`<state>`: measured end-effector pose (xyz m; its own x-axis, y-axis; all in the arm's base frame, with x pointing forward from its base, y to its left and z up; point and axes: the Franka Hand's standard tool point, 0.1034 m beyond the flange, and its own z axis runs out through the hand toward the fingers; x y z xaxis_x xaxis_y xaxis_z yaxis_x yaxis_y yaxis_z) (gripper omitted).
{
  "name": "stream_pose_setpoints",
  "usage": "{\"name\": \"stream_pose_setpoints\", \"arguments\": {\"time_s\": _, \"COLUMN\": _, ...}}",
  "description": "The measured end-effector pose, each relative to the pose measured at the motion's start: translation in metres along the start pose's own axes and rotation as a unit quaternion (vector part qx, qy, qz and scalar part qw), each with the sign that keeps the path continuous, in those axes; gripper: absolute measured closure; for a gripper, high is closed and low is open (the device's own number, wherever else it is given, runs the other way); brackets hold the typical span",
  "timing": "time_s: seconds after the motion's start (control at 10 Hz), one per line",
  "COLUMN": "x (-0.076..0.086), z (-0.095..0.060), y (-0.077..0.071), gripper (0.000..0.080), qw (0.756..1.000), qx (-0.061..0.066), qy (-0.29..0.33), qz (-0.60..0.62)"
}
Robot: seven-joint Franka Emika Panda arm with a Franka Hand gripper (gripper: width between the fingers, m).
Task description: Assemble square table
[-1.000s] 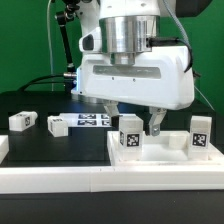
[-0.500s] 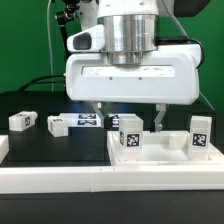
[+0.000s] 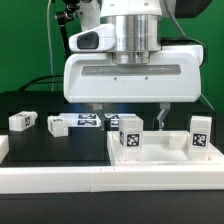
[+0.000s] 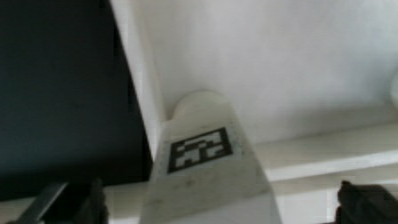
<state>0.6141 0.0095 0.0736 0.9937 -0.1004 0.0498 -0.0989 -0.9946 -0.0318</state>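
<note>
Two-finger gripper (image 3: 129,121): jaws fully apart, holding nothing. A small white tagged block leg (image 3: 129,137) stands upright directly beneath it, between the jaws, on the white plastic square tray-like top (image 3: 160,160). Risk: an off-centre descent could let 1 fingertip strike the leg and topple it.

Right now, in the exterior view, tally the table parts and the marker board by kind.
Small white tagged plastic block legs: 4
White plastic square tray-like table top: 1
Thin flat white marker board: 1
Total: 6
</note>
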Motion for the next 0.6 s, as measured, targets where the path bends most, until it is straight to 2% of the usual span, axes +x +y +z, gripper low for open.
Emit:
{"name": "stream_pose_setpoints", "arguments": {"time_s": 0.2, "x": -0.0003, "z": 0.0003, "y": -0.0007, "gripper": 0.0151, "qw": 0.999, "qx": -0.002, "qy": -0.001, "qz": -0.048}}
{"name": "stream_pose_setpoints", "arguments": {"time_s": 0.3, "x": -0.0004, "z": 0.0005, "y": 0.0007, "gripper": 0.0279, "qw": 0.996, "qx": -0.003, "qy": -0.001, "qz": -0.084}}
{"name": "stream_pose_setpoints", "arguments": {"time_s": 0.4, "x": -0.0005, "z": 0.0005, "y": 0.0007, "gripper": 0.0279, "qw": 0.997, "qx": -0.003, "qy": -0.001, "qz": -0.08}}
{"name": "stream_pose_setpoints", "arguments": {"time_s": 0.5, "x": -0.0006, "z": 0.0006, "y": 0.0008, "gripper": 0.0418, "qw": 0.997, "qx": -0.003, "qy": -0.001, "qz": -0.072}}
{"name": "stream_pose_setpoints", "arguments": {"time_s": 0.6, "x": -0.0006, "z": 0.0006, "y": 0.0015, "gripper": 0.0512, "qw": 0.998, "qx": -0.003, "qy": -0.001, "qz": -0.063}}
